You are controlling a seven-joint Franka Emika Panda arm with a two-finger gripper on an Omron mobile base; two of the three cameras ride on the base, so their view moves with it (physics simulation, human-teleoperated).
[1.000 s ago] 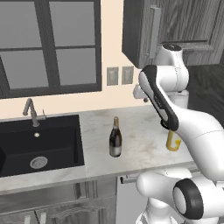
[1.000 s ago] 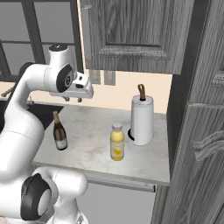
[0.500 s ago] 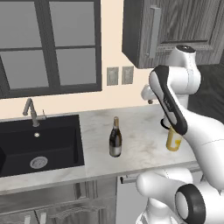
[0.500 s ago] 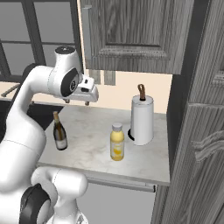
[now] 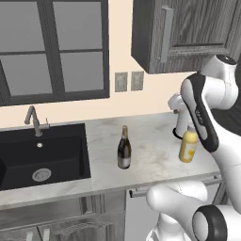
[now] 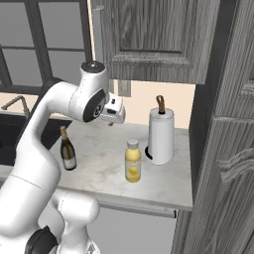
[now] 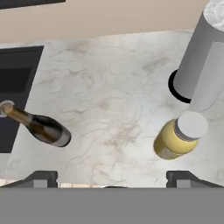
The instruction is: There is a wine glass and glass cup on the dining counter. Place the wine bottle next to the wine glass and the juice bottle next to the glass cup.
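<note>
- The wine bottle point(image 5: 124, 148) is standing upright on the sink counter point(image 5: 150, 155), just right of the black sink point(image 5: 42, 155); it is not being held.
- The juice bottle point(image 5: 188, 145) is standing upright near the counter's right end, just in front of the paper towel roll point(image 6: 161, 135), well apart from the wine bottle.
- Neither bottle is judged moved yet; both placements are being counted as outstanding, and no pickup is being seen.
- The gripper point(image 6: 115, 112) is being held high above the counter, between the two bottles, pointing down at them.
- In the hand view the fingertips point(image 7: 40, 178) are being seen spread wide apart, with nothing between them.
- The juice bottle is lying closer to the hand's axis, so it is judged the likelier first target.
</note>
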